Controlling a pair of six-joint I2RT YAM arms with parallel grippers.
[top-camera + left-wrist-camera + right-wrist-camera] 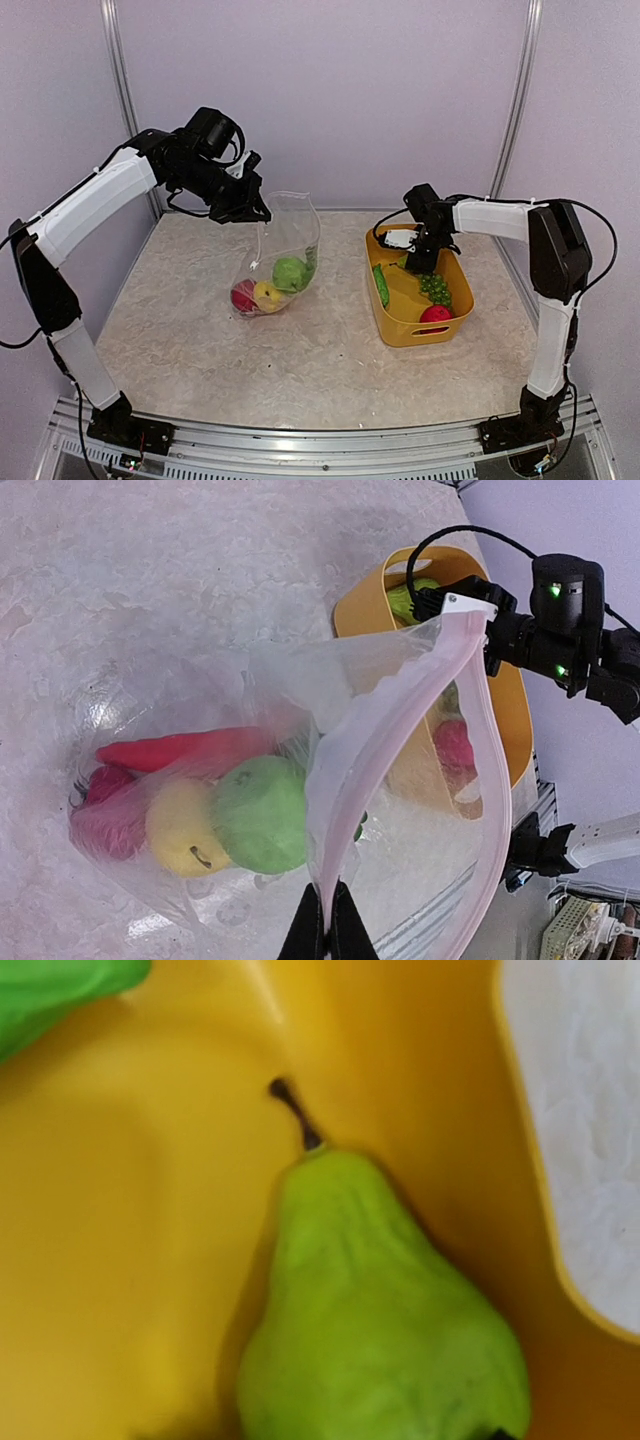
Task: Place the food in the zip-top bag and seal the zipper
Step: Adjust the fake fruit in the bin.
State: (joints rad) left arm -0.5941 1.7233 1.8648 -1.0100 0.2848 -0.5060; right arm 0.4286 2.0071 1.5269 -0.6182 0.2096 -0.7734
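Note:
The clear zip-top bag [283, 245] stands open on the table, held up by its mouth edge. My left gripper [256, 212] is shut on that edge; in the left wrist view the fingertips [327, 932] pinch the pinkish zipper strip [400, 730]. Inside lie a green round fruit [260, 815], a yellow one [185, 827], a red pepper [180, 750] and a red fruit [100, 820]. My right gripper [421, 262] is down in the yellow basket [455, 275], right over a green pear [380, 1310]. Its fingers are almost wholly hidden.
The basket also holds a green cucumber [381, 284], green grapes [435, 288] and a red round fruit [435, 314]. The basket stands right of the bag. Purple walls close the back and sides.

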